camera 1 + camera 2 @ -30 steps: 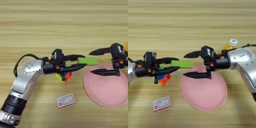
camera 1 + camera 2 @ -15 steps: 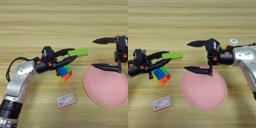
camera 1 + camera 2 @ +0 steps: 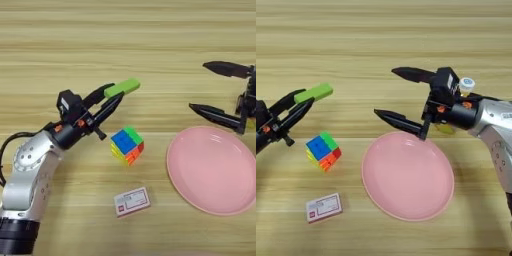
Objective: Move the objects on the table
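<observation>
I'm looking down at the counter (image 3: 100,30) and I'm seeing a small white card (image 3: 132,201) with a red patch lying flat near its front edge; there is print on it, but I'm not managing to read a word. My left claw (image 3: 116,96) is gripping the green block (image 3: 122,87) between its two black fingers, and it is holding the block up clear of the wood, out past the fingertips. Just below and to the right of those fingertips the Rubik's cube (image 3: 126,145) is sitting tilted on the counter, showing blue, green, orange and red faces, apart from the claw and apart from the card in front of it.

My right claw (image 3: 391,95) is hanging with its fingers spread wide and nothing between them, the lower finger showing just beyond the far rim of the pink plate (image 3: 407,176). The plate is lying bare, right of the cube. The juice bottle (image 3: 465,85) is mostly hiding behind my right wrist: I'm only catching its white cap and a sliver of yellow-orange under the arm, and any label is out of sight. In the left eye view the right arm is getting cut off at the picture's edge
</observation>
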Available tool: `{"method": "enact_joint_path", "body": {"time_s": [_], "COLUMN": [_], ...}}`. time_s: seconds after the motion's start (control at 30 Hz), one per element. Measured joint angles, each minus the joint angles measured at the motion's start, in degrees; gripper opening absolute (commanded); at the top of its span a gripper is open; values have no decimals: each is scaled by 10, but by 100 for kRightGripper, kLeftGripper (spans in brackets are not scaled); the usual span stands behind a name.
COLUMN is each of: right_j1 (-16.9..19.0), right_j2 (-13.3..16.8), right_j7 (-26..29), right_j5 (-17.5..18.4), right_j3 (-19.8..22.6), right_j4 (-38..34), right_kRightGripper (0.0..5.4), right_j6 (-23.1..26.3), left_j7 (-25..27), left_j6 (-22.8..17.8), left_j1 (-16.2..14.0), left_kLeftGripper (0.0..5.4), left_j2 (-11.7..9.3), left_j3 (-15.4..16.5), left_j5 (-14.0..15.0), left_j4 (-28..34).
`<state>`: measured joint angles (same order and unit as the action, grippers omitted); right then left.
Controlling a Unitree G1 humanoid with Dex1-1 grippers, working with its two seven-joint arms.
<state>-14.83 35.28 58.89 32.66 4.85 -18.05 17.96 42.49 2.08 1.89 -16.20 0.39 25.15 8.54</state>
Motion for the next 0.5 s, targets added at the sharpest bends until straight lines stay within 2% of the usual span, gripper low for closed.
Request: {"method": "enact_joint_path", "body": {"time_s": [0.07, 0.2, 0.5], "right_j1": [0, 3, 6], "right_j2": [-2, -6, -8], "right_j7": [-4, -10, -14], "right_j5": [2, 4, 4], "right_j3": [2, 2, 1], "right_j4": [0, -2, -3], "right_kRightGripper": [540, 540, 540], "right_j6": [0, -4, -11], "left_j7": [-13, -62, -103], "left_j6": [0, -5, -20], "left_j1": [-4, -4, 4], "left_kLeftGripper": [135, 135, 135], "left_j2": [2, 15, 25], "left_j3": [0, 2, -6], "left_j5": [-4, -30, -68], "left_j4": [-3, -38, -112]}}
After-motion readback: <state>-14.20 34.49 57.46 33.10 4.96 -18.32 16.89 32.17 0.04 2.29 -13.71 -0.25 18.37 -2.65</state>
